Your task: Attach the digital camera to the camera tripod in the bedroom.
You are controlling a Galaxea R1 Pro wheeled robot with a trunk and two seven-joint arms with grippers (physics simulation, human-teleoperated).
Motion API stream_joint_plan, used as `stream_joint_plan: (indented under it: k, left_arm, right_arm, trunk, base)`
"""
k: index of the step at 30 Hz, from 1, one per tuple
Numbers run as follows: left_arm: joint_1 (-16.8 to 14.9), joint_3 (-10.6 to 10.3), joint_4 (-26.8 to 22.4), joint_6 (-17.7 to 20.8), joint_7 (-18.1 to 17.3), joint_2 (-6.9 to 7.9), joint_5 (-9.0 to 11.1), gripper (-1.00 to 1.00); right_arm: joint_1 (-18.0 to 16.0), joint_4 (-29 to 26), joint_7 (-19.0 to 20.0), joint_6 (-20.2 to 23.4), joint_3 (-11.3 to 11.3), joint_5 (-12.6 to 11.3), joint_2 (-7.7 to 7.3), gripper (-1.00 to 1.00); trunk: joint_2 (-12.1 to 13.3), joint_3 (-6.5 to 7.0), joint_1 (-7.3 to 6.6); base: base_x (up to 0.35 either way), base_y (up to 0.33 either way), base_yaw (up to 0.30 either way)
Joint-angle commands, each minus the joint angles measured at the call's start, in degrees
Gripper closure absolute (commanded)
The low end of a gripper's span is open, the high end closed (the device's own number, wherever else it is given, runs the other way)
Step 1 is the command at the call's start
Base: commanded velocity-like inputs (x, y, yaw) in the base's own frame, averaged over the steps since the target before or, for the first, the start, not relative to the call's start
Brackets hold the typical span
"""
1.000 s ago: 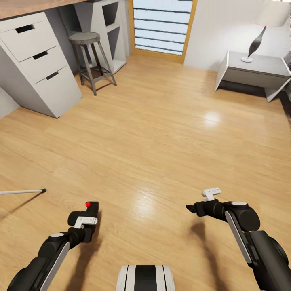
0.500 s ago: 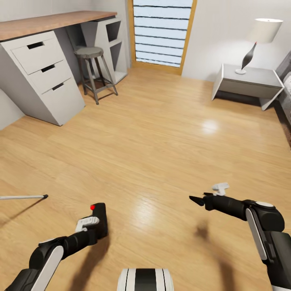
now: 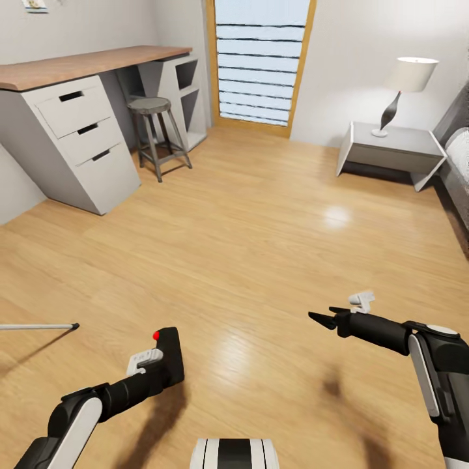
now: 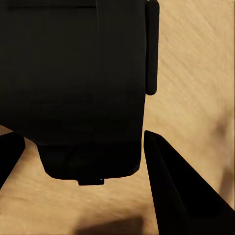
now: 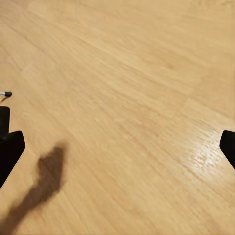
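Gripping the camera [image 3: 168,355] low over the floor [image 3: 247,215], the left gripper [image 3: 161,369] is clamped; the right gripper [image 3: 324,318] hangs spread; a tripod [image 3: 39,326] leg lies left; desk [image 3: 71,124], stool [image 3: 154,127] and nightstand [image 3: 389,150] stand far ahead.

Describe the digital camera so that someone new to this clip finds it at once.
Start at the wood floor in the head view's foreground and follow the robot's left arm to its left tool. The small black box gripped there is the digital camera; a red dot on top sets it apart.
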Motion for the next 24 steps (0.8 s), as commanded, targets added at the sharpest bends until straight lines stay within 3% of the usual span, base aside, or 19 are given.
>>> stream_joint_plan:
  k: [1, 11, 18, 19, 20, 23, 24]
  left_arm:
    - [-0.01, -0.04, -0.01, 0.20, -0.77, 0.03, 0.00, 1.00]
    - [0.03, -0.64, 0.13, -0.07, -1.60, -0.06, 1.30, 1.00]
    - [0.09, -4.23, -0.12, -0.53, 2.68, -0.13, 1.20, 1.00]
    - [0.10, -5.09, -0.22, -0.61, 4.09, -0.17, 1.20, 1.00]
    - [0.12, -8.57, -0.46, -2.06, 12.13, -1.28, 1.24, 1.00]
    - [0.12, -9.34, -0.49, -2.94, 14.76, -2.00, 1.27, 1.00]
    - [0.18, -10.45, -0.25, -4.27, 19.34, -3.11, 1.27, 1.00]
  right_arm:
    - [-0.08, -0.02, 0.30, 0.43, -0.12, -0.05, -0.02, -1.00]
    - [-0.35, -0.02, 0.70, 0.30, -0.88, -0.01, -0.08, -1.00]
    - [-0.46, -0.02, 0.76, 0.08, -1.68, -0.01, -0.14, -1.00]
    - [-0.48, -0.02, 0.76, 0.06, -1.78, -0.01, -0.15, -1.00]
    - [-0.57, -0.02, 0.79, 0.01, -3.03, -0.01, -0.22, -1.00]
    - [-0.59, -0.02, 0.84, 0.01, -3.68, -0.01, -0.24, -1.00]
    - [-0.62, -0.02, 0.92, 0.00, -4.69, -0.01, -0.26, -1.00]
  trunk:
    - [0.00, 0.19, -0.03]
    - [0.13, 2.41, -0.29]
    - [0.23, 3.96, -0.47]
    - [0.24, 4.18, -0.50]
    - [0.24, 4.18, -0.50]
    - [0.24, 4.18, -0.50]
    - [0.24, 4.18, -0.50]
  base:
    - [0.000, 0.000, 0.000]
    - [0.000, 0.000, 0.062]
    - [0.000, 0.000, 0.236]
    - [0.000, 0.000, 0.253]
    - [0.000, 0.000, 0.269]
    - [0.000, 0.000, 0.272]
    - [0.138, -0.030, 0.277]
